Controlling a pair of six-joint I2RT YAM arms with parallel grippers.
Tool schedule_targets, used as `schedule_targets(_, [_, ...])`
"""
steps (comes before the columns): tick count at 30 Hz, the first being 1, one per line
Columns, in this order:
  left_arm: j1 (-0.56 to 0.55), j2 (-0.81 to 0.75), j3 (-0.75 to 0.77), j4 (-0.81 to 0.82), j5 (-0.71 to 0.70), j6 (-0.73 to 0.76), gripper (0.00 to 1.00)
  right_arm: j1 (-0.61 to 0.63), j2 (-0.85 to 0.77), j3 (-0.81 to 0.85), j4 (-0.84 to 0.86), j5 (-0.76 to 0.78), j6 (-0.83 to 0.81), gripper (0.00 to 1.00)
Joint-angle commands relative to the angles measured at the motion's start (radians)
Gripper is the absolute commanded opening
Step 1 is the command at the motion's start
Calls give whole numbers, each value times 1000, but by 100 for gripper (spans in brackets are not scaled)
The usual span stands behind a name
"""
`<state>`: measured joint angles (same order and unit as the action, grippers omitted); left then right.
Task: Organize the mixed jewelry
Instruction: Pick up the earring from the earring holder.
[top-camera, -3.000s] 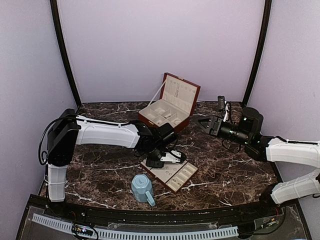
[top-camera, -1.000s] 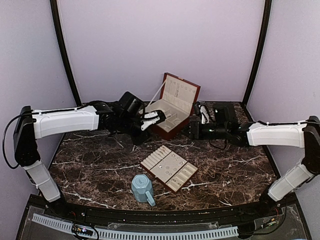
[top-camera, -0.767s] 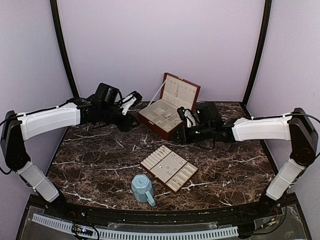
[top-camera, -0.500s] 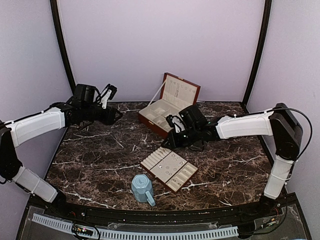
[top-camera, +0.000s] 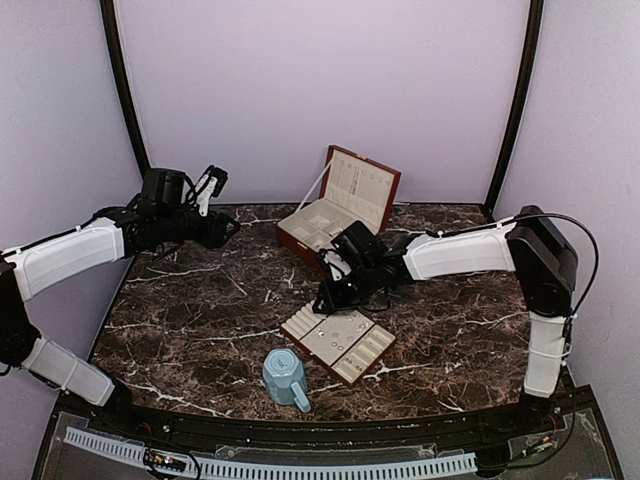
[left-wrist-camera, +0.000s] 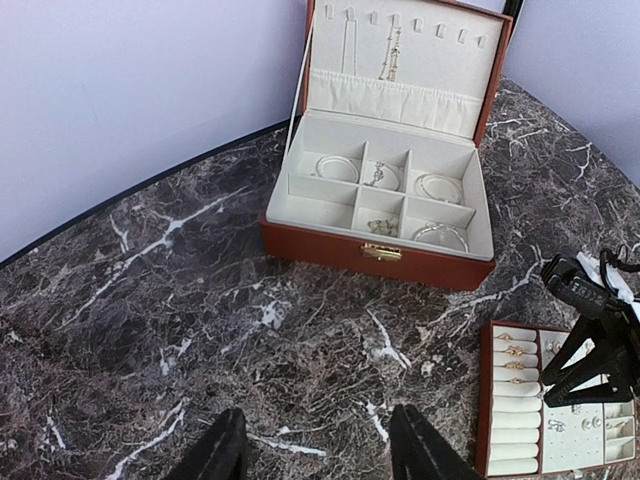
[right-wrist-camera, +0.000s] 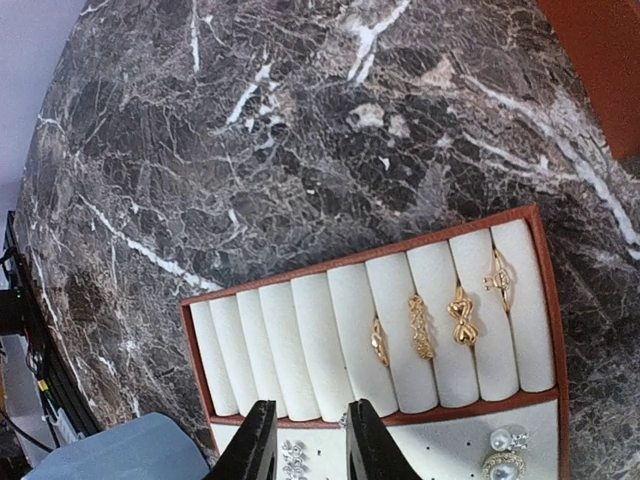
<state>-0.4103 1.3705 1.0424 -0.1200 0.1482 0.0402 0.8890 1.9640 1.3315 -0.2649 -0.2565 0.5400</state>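
Observation:
The open brown jewelry box (top-camera: 312, 240) stands at the back centre. In the left wrist view its cream compartments hold thin silvery hoops (left-wrist-camera: 335, 167) and small silvery bits (left-wrist-camera: 380, 227). The flat cream-lined tray (top-camera: 372, 352) lies in front of it. Its rolls hold gold rings (right-wrist-camera: 462, 322), and silvery studs (right-wrist-camera: 293, 460) sit on its flat part. My right gripper (top-camera: 328, 292) hangs just above the tray's roll end, open and empty (right-wrist-camera: 308, 448). My left gripper (top-camera: 224, 206) is open and empty at the back left, well away from the box (left-wrist-camera: 320, 455).
A light-blue faceted mug (top-camera: 286, 378) stands near the front edge, just left of the tray. The box lid (top-camera: 362, 188) leans back with chains hanging inside it (left-wrist-camera: 390, 55). Purple walls close in the back and sides.
My left gripper has drawn back from the tray to the back left. My right gripper has swung from the right of the box, leftward and nearer, down over the tray.

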Motion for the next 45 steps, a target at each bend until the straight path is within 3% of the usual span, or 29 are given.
schedule_targets(1, [1, -47, -11, 6, -10, 0, 52, 7, 30, 40, -33, 33, -3, 25])
schedule_targets(27, [2, -39, -11, 3, 11, -16, 52, 30, 46, 54, -63, 6, -46, 24])
schedule_targets(45, [1, -19, -7, 0, 22, -23, 52, 53, 33, 63, -107, 122, -70, 18])
